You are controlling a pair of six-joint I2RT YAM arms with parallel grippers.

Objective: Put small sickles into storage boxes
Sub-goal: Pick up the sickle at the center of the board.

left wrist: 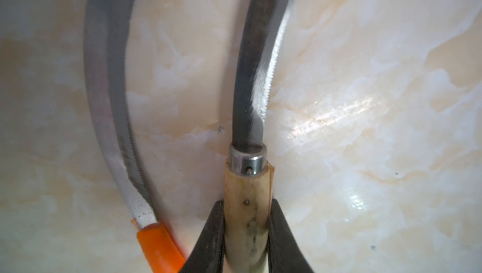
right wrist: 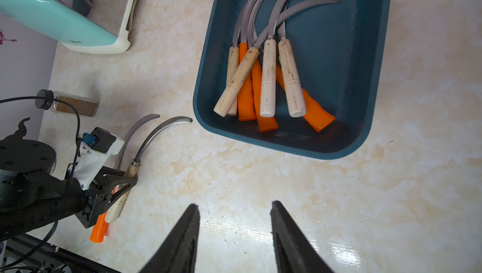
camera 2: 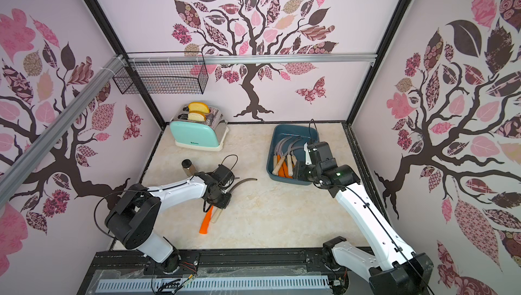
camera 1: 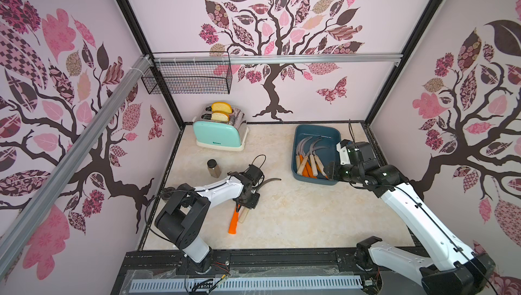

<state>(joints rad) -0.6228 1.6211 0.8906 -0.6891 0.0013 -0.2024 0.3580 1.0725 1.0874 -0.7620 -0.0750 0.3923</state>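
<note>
My left gripper (left wrist: 247,203) is shut on the pale wooden handle of a small sickle (left wrist: 247,180) that lies on the marble table, its grey blade (camera 1: 269,180) curving away. An orange-handled sickle (left wrist: 160,245) lies right beside it, and its handle (camera 1: 233,223) also shows in both top views. The dark teal storage box (camera 1: 324,137) at the back right holds several sickles (right wrist: 268,76) with orange and wooden handles. My right gripper (right wrist: 234,206) is open and empty, hovering over the table just off the box's near edge.
A mint toaster (camera 1: 220,134) with bread slices stands at the back left. A small spice jar (camera 1: 213,168) stands close behind the left arm. A black wire basket (camera 1: 189,76) hangs on the back wall rail.
</note>
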